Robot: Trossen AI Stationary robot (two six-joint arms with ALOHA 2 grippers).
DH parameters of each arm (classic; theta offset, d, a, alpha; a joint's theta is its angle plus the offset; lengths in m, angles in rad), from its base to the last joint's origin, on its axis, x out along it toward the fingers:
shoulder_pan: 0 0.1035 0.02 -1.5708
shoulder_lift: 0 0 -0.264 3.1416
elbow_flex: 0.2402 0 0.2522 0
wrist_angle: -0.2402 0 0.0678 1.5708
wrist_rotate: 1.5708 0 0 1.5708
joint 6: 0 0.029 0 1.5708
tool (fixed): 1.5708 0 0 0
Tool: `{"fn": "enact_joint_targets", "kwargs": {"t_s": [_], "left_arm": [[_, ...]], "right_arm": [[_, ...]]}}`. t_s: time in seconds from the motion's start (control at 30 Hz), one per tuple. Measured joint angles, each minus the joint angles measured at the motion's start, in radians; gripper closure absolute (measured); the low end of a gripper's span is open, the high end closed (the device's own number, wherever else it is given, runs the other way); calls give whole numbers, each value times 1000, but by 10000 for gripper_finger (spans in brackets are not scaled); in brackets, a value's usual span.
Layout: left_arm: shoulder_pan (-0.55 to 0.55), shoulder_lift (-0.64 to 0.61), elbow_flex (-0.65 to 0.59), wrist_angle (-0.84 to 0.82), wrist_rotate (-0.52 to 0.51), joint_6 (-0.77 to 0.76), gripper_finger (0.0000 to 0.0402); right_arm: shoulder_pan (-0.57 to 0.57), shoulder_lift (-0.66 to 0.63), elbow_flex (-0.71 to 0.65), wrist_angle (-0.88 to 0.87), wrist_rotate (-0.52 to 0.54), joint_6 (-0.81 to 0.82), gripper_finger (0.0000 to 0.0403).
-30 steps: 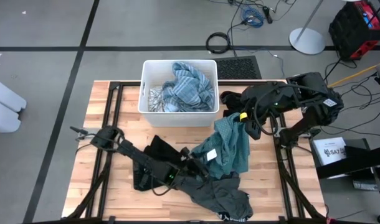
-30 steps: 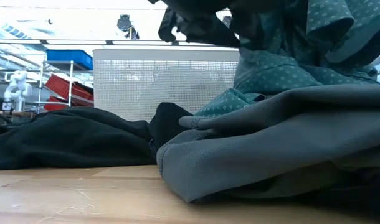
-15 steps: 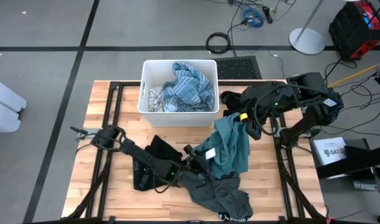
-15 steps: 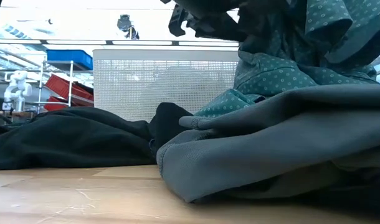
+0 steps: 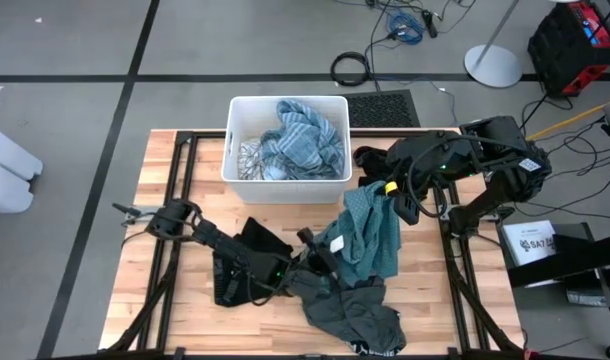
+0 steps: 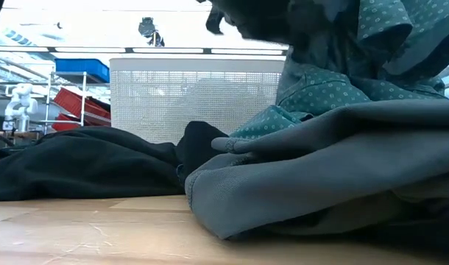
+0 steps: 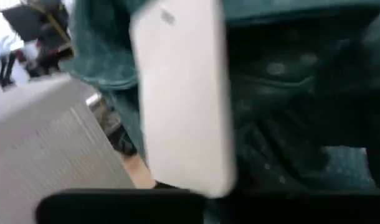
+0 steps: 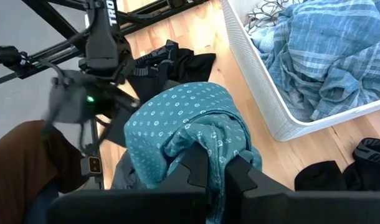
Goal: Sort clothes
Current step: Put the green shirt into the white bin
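Observation:
A teal dotted garment (image 5: 370,235) hangs from my raised right gripper (image 5: 390,195), which is shut on its top. Its lower part rests on a grey garment (image 5: 350,310) lying near the table's front edge. My left gripper (image 5: 320,252) is at the teal garment's lower left edge, right by its white label (image 7: 180,93). A black garment (image 5: 250,255) lies under my left arm. The white bin (image 5: 285,150) at the far edge holds blue striped cloth (image 8: 327,56) and a white-grey patterned piece (image 5: 250,158). My right gripper pinches a bunched fold at the teal garment's top (image 8: 196,134) between its two fingers, slanting down from the table's right. The cloth drapes over and around the fingers (image 8: 230,171). It hangs slack below them, with its lower end (image 6: 283,118) on the grey garment.
A small black piece (image 8: 327,174) lies on the wood between the bin and my right arm. Bare wood shows at the table's left (image 5: 175,300) and near right (image 5: 425,300). The black frame rails (image 5: 175,170) run along the table's sides.
My left gripper has crept toward the hanging teal garment's lower edge and rolled a little about its own line. My right gripper has kept still, and the teal garment has stayed hanging from it.

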State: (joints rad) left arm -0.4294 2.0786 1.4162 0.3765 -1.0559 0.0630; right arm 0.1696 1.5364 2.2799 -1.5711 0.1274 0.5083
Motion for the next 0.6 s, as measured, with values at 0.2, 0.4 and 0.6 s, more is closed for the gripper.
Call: {"fn": "enact_joint_targets", "kwargs": {"t_s": [0.2,0.4,0.6], "left_arm": [[-44,-109,0,1,-140,214,395],[-91,-268,0,6,-235,421,397],[-120,-418,0,6,-304,575,398]], "right_arm": [[0,0,0,0,4,-10,403],[0,0,0,17,25,-77,403],[0,0,0,133,98,-220,403]]}}
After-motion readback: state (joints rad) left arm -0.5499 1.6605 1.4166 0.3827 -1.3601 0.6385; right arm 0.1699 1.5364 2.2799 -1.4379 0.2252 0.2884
